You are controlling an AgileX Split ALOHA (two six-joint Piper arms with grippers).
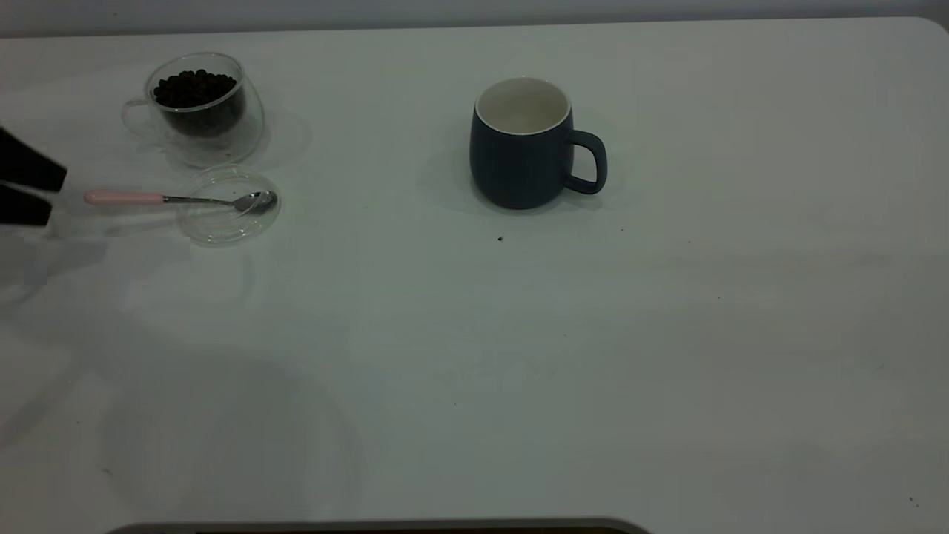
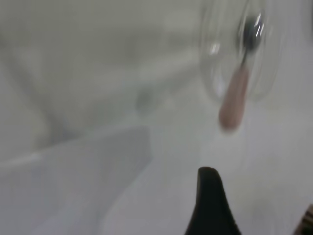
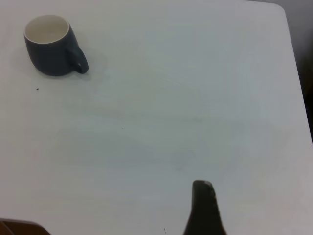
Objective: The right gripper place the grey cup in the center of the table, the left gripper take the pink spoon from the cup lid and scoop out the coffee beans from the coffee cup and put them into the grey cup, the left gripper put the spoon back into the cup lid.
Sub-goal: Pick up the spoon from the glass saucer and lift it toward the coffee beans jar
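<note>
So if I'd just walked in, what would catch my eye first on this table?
Probably the grey cup, standing upright and empty near the middle of the table, its handle towards the right arm's side. Next, off to the left, the coffee cup filled with coffee beans, and just in front of it the pink spoon with its bowl resting in the cup lid. The left end effector sits open just beyond the spoon's handle.
</note>
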